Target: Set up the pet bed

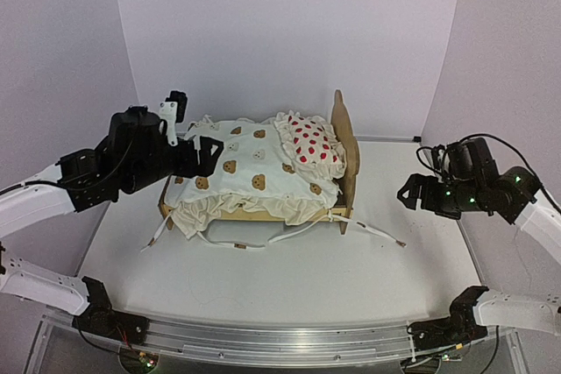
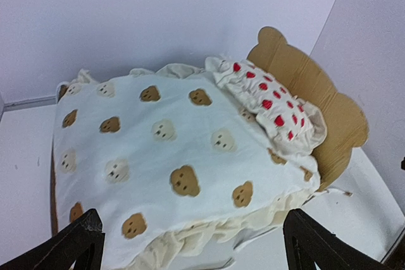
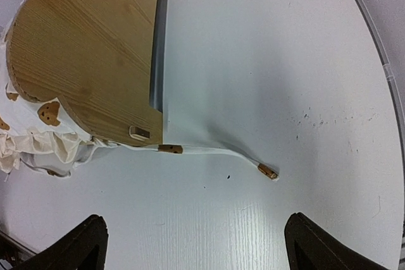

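Pet bed (image 1: 341, 122) at mid-worktop (image 1: 289, 291): cushion (image 1: 254, 172) draped over its base and pillow (image 1: 308, 142) against the headboard, so the bedding appears laid. Left claw (image 1: 202, 148) at the foot and right claw (image 1: 408, 192) beyond the headboard, both spread and empty. A tie (image 3: 215, 151) trails loose.

White table (image 1: 289, 278) enclosed by plain pale lilac walls (image 1: 280, 32)

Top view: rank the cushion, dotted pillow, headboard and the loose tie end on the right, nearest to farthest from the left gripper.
1. Bear-print cushion, right at the left gripper, foot end.
2. Red-dotted pillow, at the head end.
3. Headboard, just behind the pillow.
4. Tie end, lying front right.
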### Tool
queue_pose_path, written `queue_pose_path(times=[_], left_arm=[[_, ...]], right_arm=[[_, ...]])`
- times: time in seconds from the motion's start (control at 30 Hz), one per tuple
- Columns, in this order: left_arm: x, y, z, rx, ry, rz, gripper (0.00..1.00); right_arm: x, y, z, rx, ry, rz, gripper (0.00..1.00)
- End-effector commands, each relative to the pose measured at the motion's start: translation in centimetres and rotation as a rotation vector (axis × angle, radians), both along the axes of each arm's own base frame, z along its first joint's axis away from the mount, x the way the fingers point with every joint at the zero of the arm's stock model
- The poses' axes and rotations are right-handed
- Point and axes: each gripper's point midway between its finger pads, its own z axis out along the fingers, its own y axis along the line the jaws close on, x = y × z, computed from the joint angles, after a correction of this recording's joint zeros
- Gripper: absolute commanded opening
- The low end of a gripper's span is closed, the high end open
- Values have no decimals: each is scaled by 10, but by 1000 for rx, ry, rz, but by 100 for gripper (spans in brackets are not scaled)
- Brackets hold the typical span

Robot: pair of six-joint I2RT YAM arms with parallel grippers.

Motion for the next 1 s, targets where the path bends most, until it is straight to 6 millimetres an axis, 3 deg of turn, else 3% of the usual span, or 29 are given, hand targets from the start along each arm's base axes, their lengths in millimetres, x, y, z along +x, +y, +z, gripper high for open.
queue_pose_path(times=[0.0,0.1,0.57,0.77,0.97], left_arm=[[-13,45,-20,60,4,92,100],[-22,60,-39,68,53,127,100],[-42,57,-131,35,224,84,100],[-43,71,-151,49,202,125,99],[-45,70,-147,18,178,105,99]], right_arm=[[3,-2,-5,3,-62,-2,98],[-1,-2,-17,11,-70,9,98],[-6,3,-42,66,-110,33,98],[-4,5,-47,71,-108,36,98],[-2,6,-48,69,-106,39,98]])
